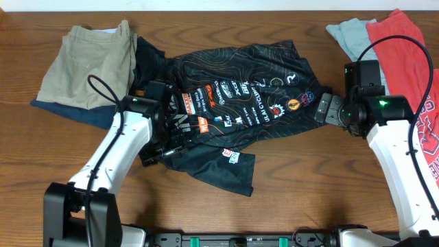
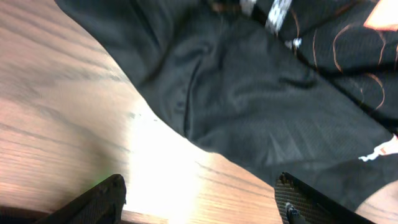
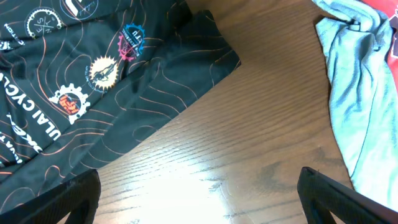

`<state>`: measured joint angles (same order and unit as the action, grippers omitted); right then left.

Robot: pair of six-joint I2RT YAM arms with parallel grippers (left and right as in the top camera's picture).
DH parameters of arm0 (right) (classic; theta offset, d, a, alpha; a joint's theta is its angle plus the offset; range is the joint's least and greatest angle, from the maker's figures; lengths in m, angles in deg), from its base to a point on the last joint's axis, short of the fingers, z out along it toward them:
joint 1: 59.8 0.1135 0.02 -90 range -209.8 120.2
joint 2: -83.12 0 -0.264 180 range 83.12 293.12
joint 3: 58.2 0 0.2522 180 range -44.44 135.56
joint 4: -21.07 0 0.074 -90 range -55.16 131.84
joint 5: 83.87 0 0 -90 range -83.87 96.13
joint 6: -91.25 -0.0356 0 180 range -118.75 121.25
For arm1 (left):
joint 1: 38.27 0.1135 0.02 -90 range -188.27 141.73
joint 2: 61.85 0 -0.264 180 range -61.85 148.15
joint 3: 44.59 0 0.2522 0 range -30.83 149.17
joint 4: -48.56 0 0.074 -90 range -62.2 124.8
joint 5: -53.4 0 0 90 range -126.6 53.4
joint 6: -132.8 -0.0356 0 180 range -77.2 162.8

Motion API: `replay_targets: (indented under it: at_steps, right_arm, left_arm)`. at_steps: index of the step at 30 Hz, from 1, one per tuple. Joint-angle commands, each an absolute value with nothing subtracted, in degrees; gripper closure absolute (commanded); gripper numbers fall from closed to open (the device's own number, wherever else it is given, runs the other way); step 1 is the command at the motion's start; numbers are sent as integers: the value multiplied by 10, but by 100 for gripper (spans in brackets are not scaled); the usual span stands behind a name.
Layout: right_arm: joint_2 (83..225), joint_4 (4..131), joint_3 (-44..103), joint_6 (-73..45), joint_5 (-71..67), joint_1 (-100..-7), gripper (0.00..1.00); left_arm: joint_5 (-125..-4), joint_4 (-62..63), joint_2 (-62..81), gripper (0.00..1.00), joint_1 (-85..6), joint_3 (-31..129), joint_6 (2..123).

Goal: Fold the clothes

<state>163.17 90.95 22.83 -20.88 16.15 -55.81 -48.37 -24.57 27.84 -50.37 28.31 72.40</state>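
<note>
jersey [image 1: 240, 103] cloth is lying spread but rumpled at the middle of the worktop [image 1: 288, 199], logos facing up, with a dark flap sticking out at its near side. the left tool [image 2: 200, 202] is being held over the jersey's near left hem, fingers parted wide with nothing gripped between them. the right tool [image 3: 199, 199] is being held just off the jersey's right corner, likewise spread apart and empty. khaki shorts [image 1: 89, 62] are lying against the jersey's left side; a grey t-shirt [image 1: 350, 34] and a red t-shirt [image 1: 405, 48] are lying apart from its right side.

judging from this, opposite edges are being lined up for a grasp. the thin fabric is probably best pinched right at the hem, with one finger being slid low along the wood beneath it, so that only the intended layer is being taken. both sides are best lifted together and kept taut, and the wrinkles smoothed before any crease is being set. on the left, care is being called for so that the neighbouring garment is not caught.
</note>
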Motion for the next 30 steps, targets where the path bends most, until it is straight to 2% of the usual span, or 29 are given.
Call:
replay_targets:
  at_steps: [1, 8, 14, 15, 17, 18, 30]
  right_arm:
    - [1633, 908, 224, -221, 166, -563, 1]
    - [1633, 906, 224, -221, 162, -563, 1]
    - [1633, 898, 224, -221, 162, -563, 1]
    - [1633, 897, 224, -221, 162, -563, 1]
    - [1633, 897, 224, -221, 162, -563, 1]
    - [1633, 897, 224, -221, 162, -563, 1]
    - [1633, 894, 224, -221, 162, -563, 1]
  left_arm:
    - [-511, -242, 281, 22, -502, 253, 764]
    - [-515, -141, 281, 22, -502, 174, 796]
    - [-582, -53, 281, 22, -502, 149, 796]
    - [-586, -42, 281, 24, -502, 149, 796]
    - [-587, -21, 280, 41, -502, 150, 795]
    - [-587, -17, 280, 46, -502, 152, 795]
    - [-580, -24, 279, 46, -503, 215, 754]
